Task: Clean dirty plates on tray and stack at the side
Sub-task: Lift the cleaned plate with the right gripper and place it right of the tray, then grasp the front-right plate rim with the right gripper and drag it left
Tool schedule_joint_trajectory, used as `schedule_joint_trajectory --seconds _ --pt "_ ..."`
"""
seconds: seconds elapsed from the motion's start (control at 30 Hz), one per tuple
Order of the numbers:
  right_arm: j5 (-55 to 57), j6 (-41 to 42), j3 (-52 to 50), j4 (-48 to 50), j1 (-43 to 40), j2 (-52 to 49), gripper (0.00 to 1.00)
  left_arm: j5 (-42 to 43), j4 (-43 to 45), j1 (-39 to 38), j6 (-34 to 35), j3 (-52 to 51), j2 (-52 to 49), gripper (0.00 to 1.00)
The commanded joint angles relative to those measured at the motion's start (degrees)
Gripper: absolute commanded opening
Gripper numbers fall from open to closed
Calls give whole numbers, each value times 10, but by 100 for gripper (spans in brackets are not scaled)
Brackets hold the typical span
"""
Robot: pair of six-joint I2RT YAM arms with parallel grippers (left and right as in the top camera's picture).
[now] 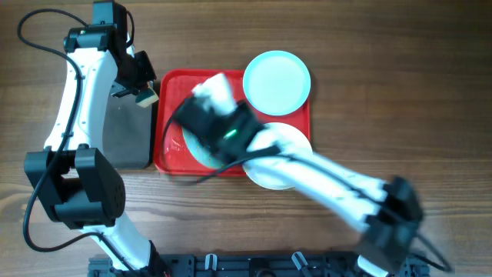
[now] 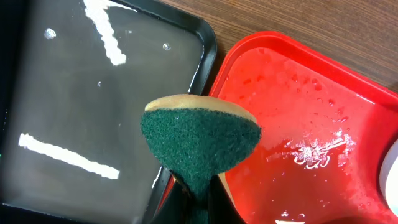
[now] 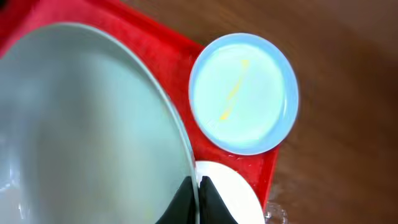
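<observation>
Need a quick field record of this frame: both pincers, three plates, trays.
left pincer: shut on sponge, above black tray edge
right pincer: shut on gripped plate rim
gripped plate: over red tray
blue plate: red tray corner, yellow smear
white plate: adjacent corner, partly under right arm
red tray: wet

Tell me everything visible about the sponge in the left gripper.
The sponge has a dark green, fuzzy scouring face over a tan foam layer, a thin band along its top edge. It bends into a rounded wedge, pinched at its narrow end in the shut jaws of the left gripper. It hangs over the border between the black tray and the red tray. Only the jaws visibly touch it.
</observation>
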State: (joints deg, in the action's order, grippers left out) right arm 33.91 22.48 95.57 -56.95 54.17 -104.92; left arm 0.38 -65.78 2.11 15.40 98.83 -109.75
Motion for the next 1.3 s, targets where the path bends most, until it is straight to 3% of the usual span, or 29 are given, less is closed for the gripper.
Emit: schedule_joint_trajectory --seconds 0.0,0.1,0.27,0.5,0.8,0.93,1.07,1.13,1.27 --pt "-275 -61 2 -1 -133 99 4 22 2 1 5 -4 12 4" --pt "-391 -105 2 -44 -282 121 4 24 1 -1 5 -4 12 4" --pt "-405 -130 -41 -76 -499 121 4 53 2 -16 5 -4 12 4" --pt "-477 -128 -214 46 -747 120 4 54 3 -64 21 -4 12 4" --pt "-473 -113 -409 256 -768 120 4 54 33 -83 20 -4 12 4" --pt "-469 -103 -441 296 -768 120 5 54 34 -83 20 -4 12 4" --pt "-490 -102 -439 314 -768 120 55 54 34 -83 20 -4 12 4" --pt "-571 -103 -417 283 -768 122 60 54 34 -83 20 -4 12 4" --pt "-694 -103 -351 181 -764 136 60 54 34 -83 20 -4 12 4"
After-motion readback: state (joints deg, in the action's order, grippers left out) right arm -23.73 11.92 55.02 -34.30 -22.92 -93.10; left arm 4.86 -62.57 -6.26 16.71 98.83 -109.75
